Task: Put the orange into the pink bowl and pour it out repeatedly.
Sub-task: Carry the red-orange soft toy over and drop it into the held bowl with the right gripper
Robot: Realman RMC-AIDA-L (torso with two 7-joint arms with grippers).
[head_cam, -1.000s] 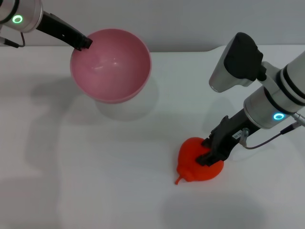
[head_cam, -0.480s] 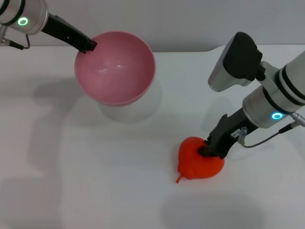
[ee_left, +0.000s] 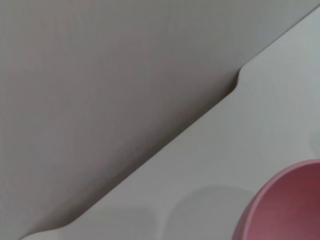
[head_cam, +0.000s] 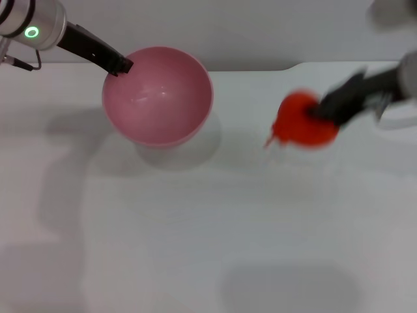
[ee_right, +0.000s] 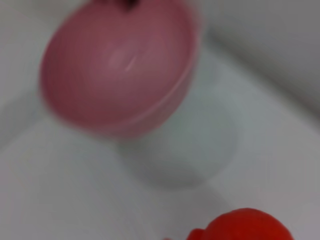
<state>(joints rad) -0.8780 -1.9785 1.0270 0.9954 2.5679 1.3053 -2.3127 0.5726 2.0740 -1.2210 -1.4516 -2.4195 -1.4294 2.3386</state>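
Orange (head_cam: 301,122) rides in the right gripper (head_cam: 326,112), jaws closed on its side, lifted above the white bench (head_cam: 195,228) near the far right edge, well apart from the pink bowl (head_cam: 158,94). The left gripper (head_cam: 121,65) pinches the bowl's far-left rim, holding it raised near the far edge, mouth tilted up. Best to carry the orange over the bowl's middle, lower it inside the rim, then let go gently so it won't bounce out.
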